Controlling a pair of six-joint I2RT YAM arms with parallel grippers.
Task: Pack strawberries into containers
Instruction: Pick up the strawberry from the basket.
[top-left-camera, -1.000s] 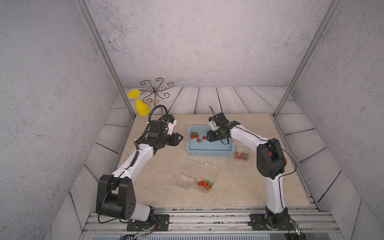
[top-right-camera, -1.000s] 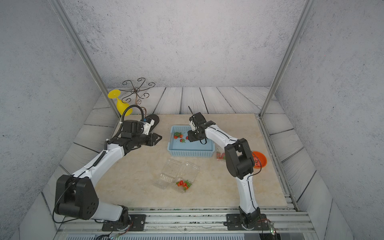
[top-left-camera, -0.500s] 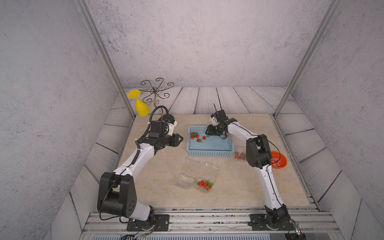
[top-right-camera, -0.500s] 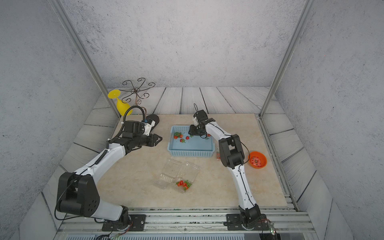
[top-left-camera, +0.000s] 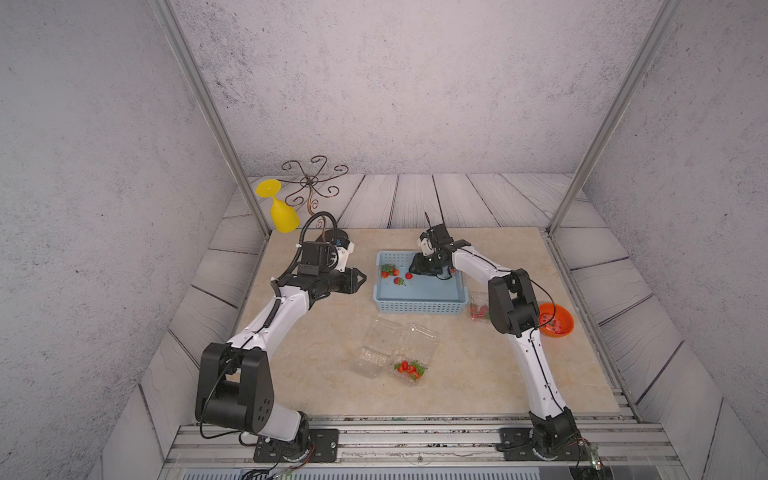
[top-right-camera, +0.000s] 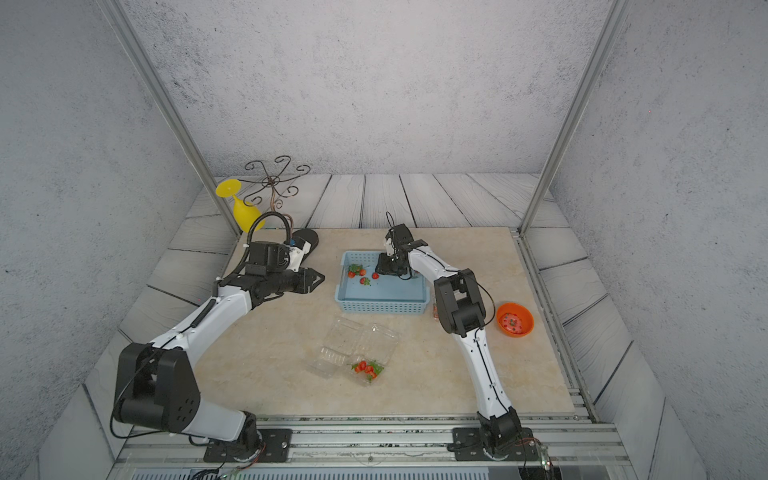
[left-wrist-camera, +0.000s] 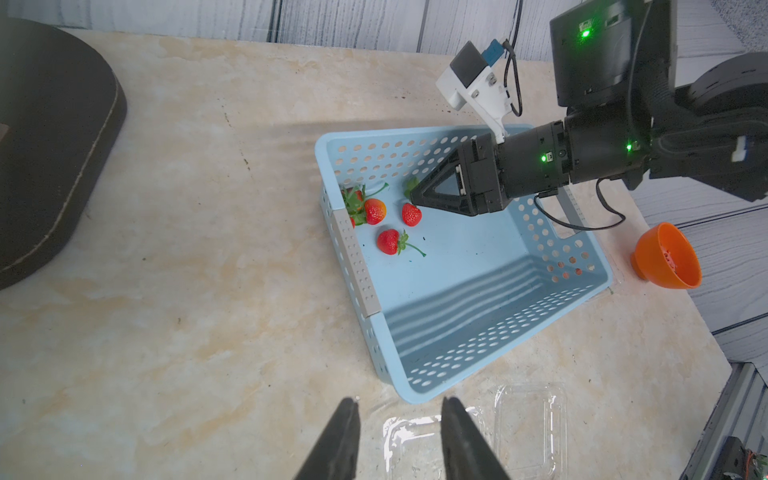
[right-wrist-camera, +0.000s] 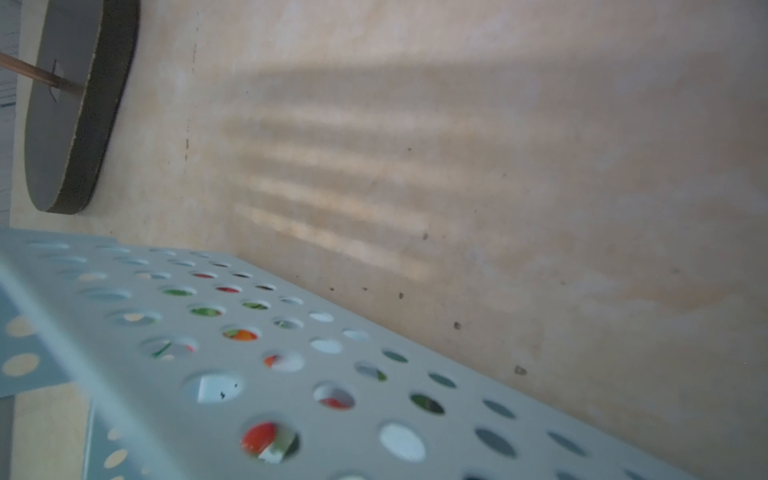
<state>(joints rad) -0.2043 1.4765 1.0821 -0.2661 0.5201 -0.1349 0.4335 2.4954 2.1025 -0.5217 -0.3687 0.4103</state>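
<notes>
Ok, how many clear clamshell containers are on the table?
3. Two lie open side by side in front of the light blue basket: an empty clamshell and a part-filled clamshell. The third clamshell, also holding strawberries, stands beside the basket's end, partly hidden behind the right arm.

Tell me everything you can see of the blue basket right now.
The blue basket is light blue plastic, rectangular and open-topped, its walls punched with rows of round holes and one rim carrying a grey strip. It sits upright and flat on the tan tabletop, toward the back. A few strawberries lie loose at one end; another lies toward the other end, partly hidden by the right arm. The right pincer reaches inside, its tip beside a berry.
</notes>
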